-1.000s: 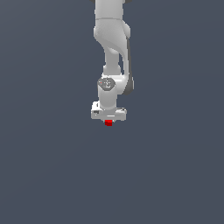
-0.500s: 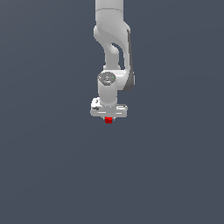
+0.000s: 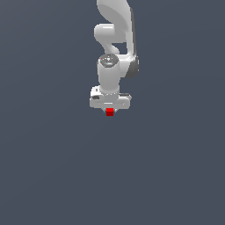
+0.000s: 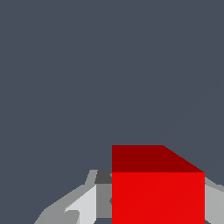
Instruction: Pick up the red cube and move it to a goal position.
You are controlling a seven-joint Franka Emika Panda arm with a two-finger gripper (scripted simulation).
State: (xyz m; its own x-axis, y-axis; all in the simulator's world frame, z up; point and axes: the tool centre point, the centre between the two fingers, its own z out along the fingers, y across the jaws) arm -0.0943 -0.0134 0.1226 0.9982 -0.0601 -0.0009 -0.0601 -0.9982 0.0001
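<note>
The hand [image 3: 110,109] was closed on the red cube [image 3: 110,112]. The cube sat between its fingers [image 4: 83,205], poking out just below them.

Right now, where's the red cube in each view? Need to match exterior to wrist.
Exterior view: the red cube sits just under the white gripper, slightly above picture centre, between the fingers.
Wrist view: the red cube fills the lower right part of the frame, cut off by the frame edge.
Shared landmark: the grey-white fingers flanking the cube; in the exterior view they are largely hidden by the gripper body.
</note>
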